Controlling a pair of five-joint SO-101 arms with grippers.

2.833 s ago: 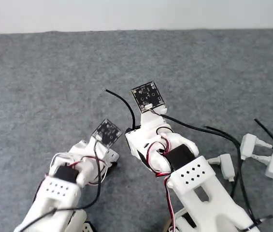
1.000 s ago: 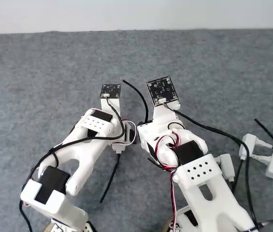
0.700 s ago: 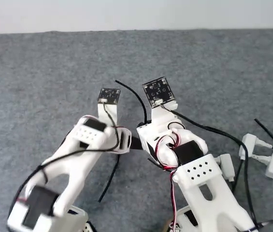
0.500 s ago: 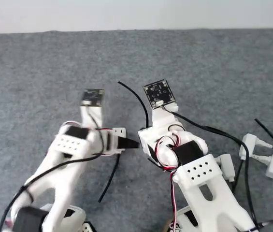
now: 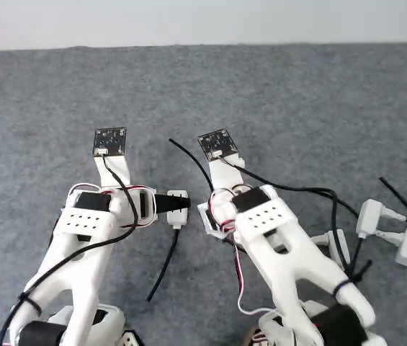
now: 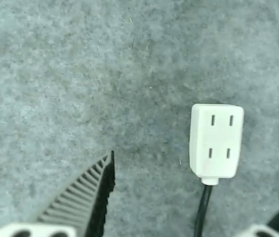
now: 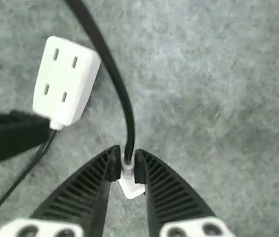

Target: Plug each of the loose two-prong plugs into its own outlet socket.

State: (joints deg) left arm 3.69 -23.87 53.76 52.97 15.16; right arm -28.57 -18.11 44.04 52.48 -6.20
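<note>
Lying between the arms from above, the socket point(image 5: 178, 205) has loose plugs point(image 5: 371, 216) off at 3 o'clock. Left wrist: left claw point(image 6: 198, 187) spread wide — socket slots bare. Right wrist: right claw point(image 7: 125, 158) pinches a plug point(image 7: 129, 188) near the socket.

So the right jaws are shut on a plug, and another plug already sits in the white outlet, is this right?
Not quite. The right jaws are shut on a plug, but the outlet holds no plug: the left wrist view shows all four slots empty.
</note>
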